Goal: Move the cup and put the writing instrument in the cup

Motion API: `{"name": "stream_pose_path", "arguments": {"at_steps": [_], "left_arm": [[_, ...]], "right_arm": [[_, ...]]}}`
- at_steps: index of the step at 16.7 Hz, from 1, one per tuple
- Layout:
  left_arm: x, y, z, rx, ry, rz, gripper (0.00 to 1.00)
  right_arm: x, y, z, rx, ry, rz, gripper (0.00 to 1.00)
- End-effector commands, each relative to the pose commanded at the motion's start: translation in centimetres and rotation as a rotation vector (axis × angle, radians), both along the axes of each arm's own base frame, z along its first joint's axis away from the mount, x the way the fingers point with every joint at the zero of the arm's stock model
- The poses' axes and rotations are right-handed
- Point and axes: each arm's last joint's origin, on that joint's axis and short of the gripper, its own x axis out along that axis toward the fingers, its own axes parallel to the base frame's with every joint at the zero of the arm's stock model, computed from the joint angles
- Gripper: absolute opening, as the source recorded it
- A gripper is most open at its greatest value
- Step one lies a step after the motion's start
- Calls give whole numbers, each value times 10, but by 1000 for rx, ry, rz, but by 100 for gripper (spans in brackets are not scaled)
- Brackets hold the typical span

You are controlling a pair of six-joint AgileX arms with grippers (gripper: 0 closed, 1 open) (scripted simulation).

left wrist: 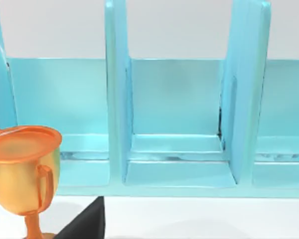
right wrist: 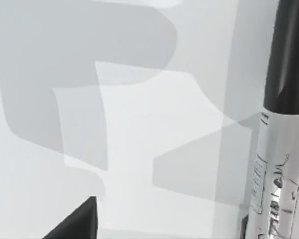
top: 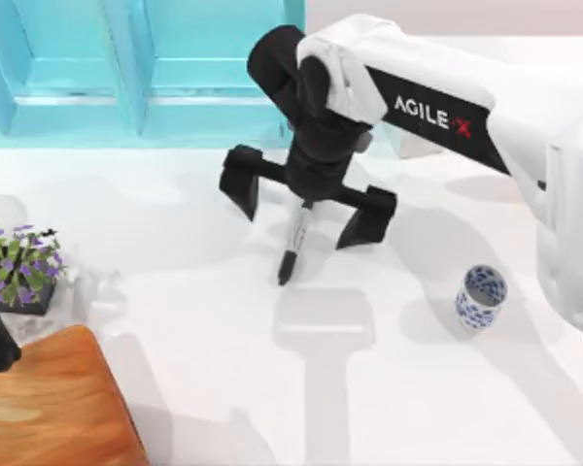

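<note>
Top view: one right gripper [top: 311, 206], fingers spread wide and grasping nothing, straddles one marker pen [top: 294, 243] lying on the white table [top: 223, 388], one blue-patterned cup [top: 481, 297] at its four o'clock; left wrist view: one gold trophy [left wrist: 25, 174] before one turquoise rack [left wrist: 179, 124]; right wrist view: one pen barrel.

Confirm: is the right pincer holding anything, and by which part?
Nothing held. The right pincer is open, straddling the marker near its upper end on the table; the fingers stand apart from it.
</note>
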Motion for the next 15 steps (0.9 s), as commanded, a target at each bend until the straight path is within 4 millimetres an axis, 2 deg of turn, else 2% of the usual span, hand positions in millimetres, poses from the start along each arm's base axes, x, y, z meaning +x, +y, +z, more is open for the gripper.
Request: {"name": "stream_pose_path", "arguments": {"at_steps": [2, 15], "left_arm": [[0, 0, 0, 0, 0, 0, 100], [0, 0, 0, 0, 0, 0, 100]], "right_arm": [[0, 0, 0, 0, 0, 0, 100], [0, 0, 0, 0, 0, 0, 2]]}}
